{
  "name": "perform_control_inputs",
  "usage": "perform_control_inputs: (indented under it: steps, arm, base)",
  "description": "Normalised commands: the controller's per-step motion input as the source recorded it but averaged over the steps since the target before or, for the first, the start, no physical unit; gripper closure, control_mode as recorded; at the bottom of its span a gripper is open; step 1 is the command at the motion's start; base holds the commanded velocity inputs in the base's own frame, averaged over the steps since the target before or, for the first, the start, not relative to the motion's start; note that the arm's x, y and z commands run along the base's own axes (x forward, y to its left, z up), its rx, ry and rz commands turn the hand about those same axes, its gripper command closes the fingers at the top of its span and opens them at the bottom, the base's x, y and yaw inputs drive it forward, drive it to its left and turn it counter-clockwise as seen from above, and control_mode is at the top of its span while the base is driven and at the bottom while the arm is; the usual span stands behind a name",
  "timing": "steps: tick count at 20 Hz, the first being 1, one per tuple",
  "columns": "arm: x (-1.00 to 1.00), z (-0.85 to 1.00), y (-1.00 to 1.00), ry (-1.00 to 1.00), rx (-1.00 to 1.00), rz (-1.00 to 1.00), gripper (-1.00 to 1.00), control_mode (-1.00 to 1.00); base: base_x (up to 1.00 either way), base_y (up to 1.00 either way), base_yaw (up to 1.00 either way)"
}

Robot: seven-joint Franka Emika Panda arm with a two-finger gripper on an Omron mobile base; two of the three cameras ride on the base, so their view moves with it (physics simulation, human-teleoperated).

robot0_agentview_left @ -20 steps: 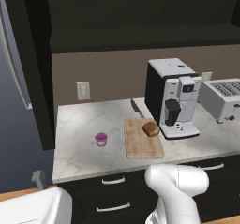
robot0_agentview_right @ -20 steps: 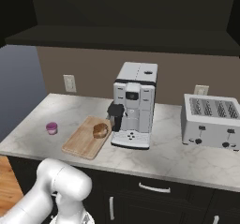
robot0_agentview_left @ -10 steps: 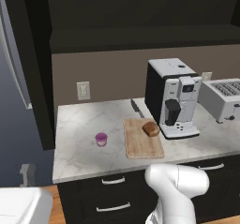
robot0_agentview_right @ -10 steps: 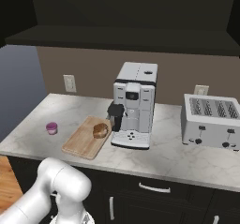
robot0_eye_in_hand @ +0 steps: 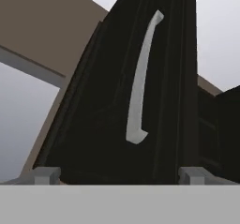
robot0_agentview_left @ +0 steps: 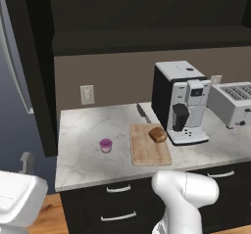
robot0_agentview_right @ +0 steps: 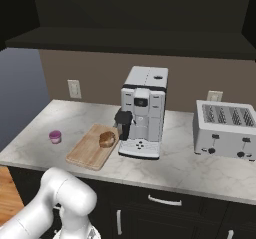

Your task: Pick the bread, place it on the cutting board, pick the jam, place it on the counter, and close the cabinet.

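The bread [robot0_agentview_left: 158, 134] [robot0_agentview_right: 106, 139] lies on the right end of the cutting board [robot0_agentview_left: 147, 152] [robot0_agentview_right: 85, 153], next to the coffee machine. The jam [robot0_agentview_left: 105, 145] [robot0_agentview_right: 55, 136] stands on the counter [robot0_agentview_left: 83, 164] [robot0_agentview_right: 190, 170], left of the board. The cabinet [robot0_agentview_left: 147, 17] [robot0_agentview_right: 135, 13] hangs above, and its left door [robot0_agentview_left: 37, 81] [robot0_eye_in_hand: 108, 124] stands swung open. My gripper [robot0_eye_in_hand: 119, 175] is open and holds nothing. It is low at the far left, looking up the door's face at its silver bar handle [robot0_eye_in_hand: 140, 82], and is not touching it.
A white coffee machine [robot0_agentview_left: 179, 101] [robot0_agentview_right: 142, 110] stands right of the board, with a toaster [robot0_agentview_left: 233, 103] [robot0_agentview_right: 227, 128] further right. A knife [robot0_agentview_left: 143, 113] lies behind the board. Black drawers [robot0_agentview_left: 117, 203] run under the counter. My white arm [robot0_agentview_left: 186, 198] rises in front.
My hand has moved left and risen a little at the lower left of the left base view. Bread, jam and board have stayed where they were.
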Motion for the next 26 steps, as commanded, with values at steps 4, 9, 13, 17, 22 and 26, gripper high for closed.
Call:
perform_control_inputs:
  steps: [4,9,13,17,22,26]
  arm:
    - [0.42,0.04,0.07,-0.07,0.04,-0.05,-1.0,-1.0]
    - [0.43,0.04,0.08,-0.07,0.04,-0.04,-1.0,-1.0]
    - [0.38,0.0,0.14,-0.06,0.02,-0.04,-1.0,-1.0]
    - [0.24,0.01,0.0,-0.01,0.01,-0.02,-1.0,-1.0]
    - [0.18,0.01,-0.19,0.0,0.02,0.0,-1.0,-1.0]
    - [0.07,0.12,-0.34,0.0,0.04,0.0,-1.0,-1.0]
  base:
    - [0.0,0.0,0.0]
    - [0.0,0.0,0.0]
    - [0.0,0.0,0.0]
    - [0.0,0.0,0.0]
    - [0.0,0.0,0.0]
    - [0.0,0.0,0.0]
